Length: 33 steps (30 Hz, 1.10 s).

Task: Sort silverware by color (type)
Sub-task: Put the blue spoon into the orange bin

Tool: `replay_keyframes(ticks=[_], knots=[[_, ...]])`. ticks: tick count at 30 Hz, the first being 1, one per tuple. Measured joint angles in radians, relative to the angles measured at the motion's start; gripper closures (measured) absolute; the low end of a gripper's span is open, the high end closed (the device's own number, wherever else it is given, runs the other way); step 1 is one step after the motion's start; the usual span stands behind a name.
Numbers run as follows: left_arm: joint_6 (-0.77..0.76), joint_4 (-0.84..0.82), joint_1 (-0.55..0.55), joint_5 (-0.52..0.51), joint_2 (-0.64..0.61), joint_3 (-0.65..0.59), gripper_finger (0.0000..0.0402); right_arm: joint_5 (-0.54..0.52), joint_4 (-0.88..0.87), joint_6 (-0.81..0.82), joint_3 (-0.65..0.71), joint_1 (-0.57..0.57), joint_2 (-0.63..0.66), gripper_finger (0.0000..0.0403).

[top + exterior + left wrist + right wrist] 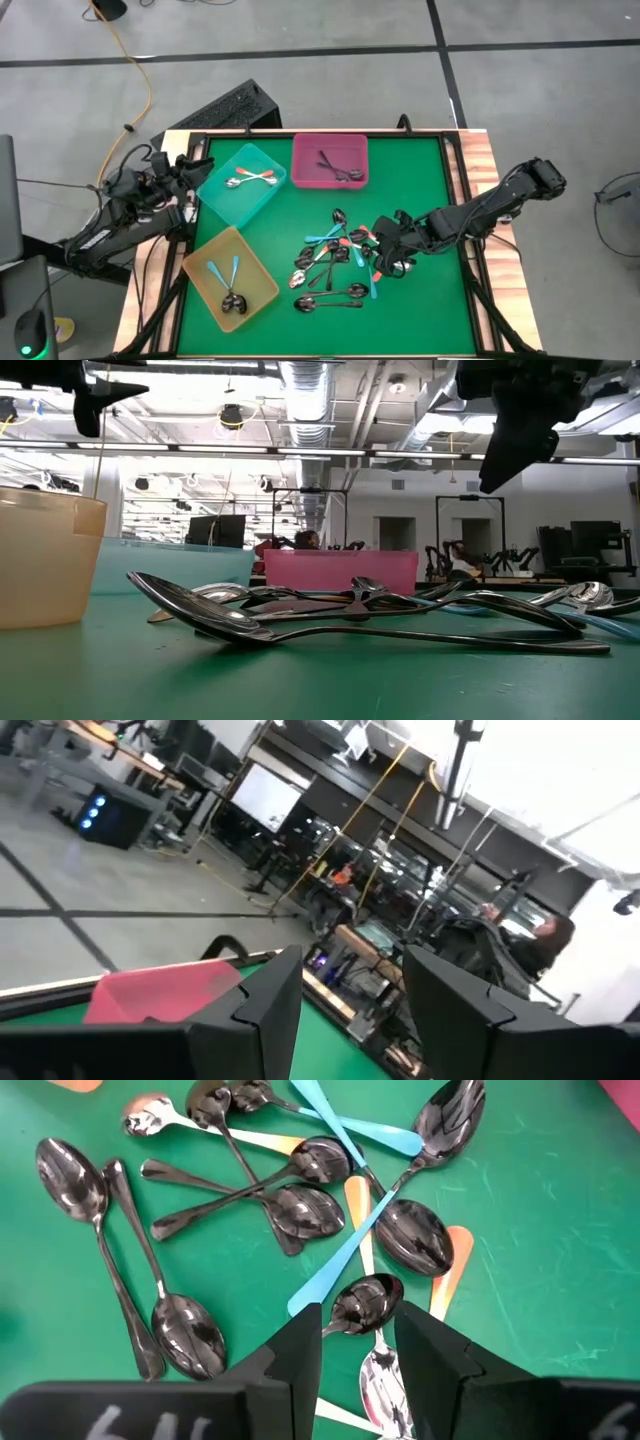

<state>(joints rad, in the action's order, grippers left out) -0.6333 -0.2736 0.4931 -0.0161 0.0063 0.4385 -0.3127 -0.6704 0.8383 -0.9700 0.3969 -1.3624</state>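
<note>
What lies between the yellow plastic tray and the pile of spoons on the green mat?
Nothing: in the high view bare green mat separates the yellow plastic tray from the pile of spoons.

Small spoons with shiny metal bowls (340, 262) lie tangled on the green bench: all-dark metal ones, light blue-handled ones, orange-red-handled ones, crossing and overlapping. Two dark spoons (338, 168) lie in the pink tray, two orange-handled (252, 179) in the teal tray, two blue-handled (228, 284) in the yellow tray.
</note>
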Motion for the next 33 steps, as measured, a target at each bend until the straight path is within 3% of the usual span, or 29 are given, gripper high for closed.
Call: replay_keyframes(ticks=[6, 17, 20, 26, 33], knots=[[-0.042, -0.111, 0.0, -0.072, 0.024, 0.0, 0.0243, 0.0, -0.011, 0.0, 0.0, 0.0, 0.0, 0.0265], [-0.021, -0.082, 0.0, -0.069, 0.227, 0.007, 0.0243, -0.005, -0.033, -0.007, 0.0, 0.0, 0.0, 0.0265], [0.028, -0.065, -0.014, -0.108, 0.268, 0.043, 0.0243, -0.005, -0.033, -0.009, 0.0, 0.0, 0.0, 0.0265], [0.162, 0.0, -0.127, -0.287, 0.276, 0.091, 0.0243, -0.005, -0.033, -0.01, 0.0, 0.0, 0.0, 0.0265], [0.323, 0.172, -0.373, -0.293, 0.24, 0.082, 0.0243, -0.01, -0.033, -0.016, 0.0, 0.0, 0.0, 0.0265]])
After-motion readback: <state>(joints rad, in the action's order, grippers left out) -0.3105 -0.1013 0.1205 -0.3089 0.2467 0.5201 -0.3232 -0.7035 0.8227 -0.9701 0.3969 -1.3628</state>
